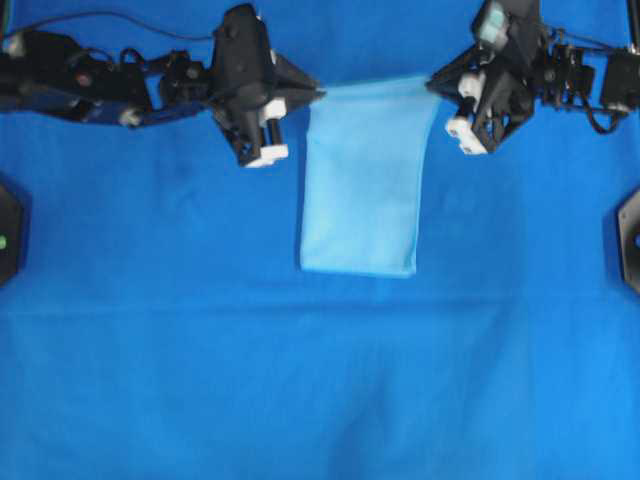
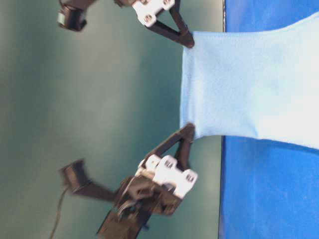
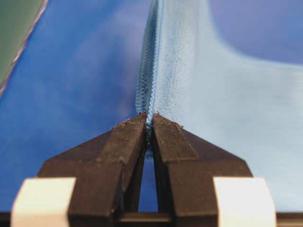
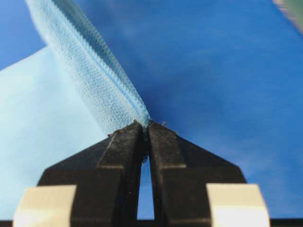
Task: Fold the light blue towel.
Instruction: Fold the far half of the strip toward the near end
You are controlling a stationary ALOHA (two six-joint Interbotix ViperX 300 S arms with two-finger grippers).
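Observation:
The light blue towel (image 1: 362, 180) is a narrow pale rectangle in the middle of the overhead view. Its far edge is raised and stretched between the two grippers, and its near end lies on the table cloth. My left gripper (image 1: 320, 92) is shut on the far left corner. In the left wrist view the stitched hem (image 3: 147, 80) runs up from the pinched tips (image 3: 149, 120). My right gripper (image 1: 432, 85) is shut on the far right corner, where the towel's edge (image 4: 94, 71) leaves the closed tips (image 4: 146, 124). The table-level view shows the towel (image 2: 249, 89) taut between both.
A darker royal-blue table cloth (image 1: 150, 380) covers the whole table. Black fixtures sit at the left edge (image 1: 8, 235) and the right edge (image 1: 630, 240). Both arms lie along the far side. A green wall (image 2: 99, 99) stands behind them.

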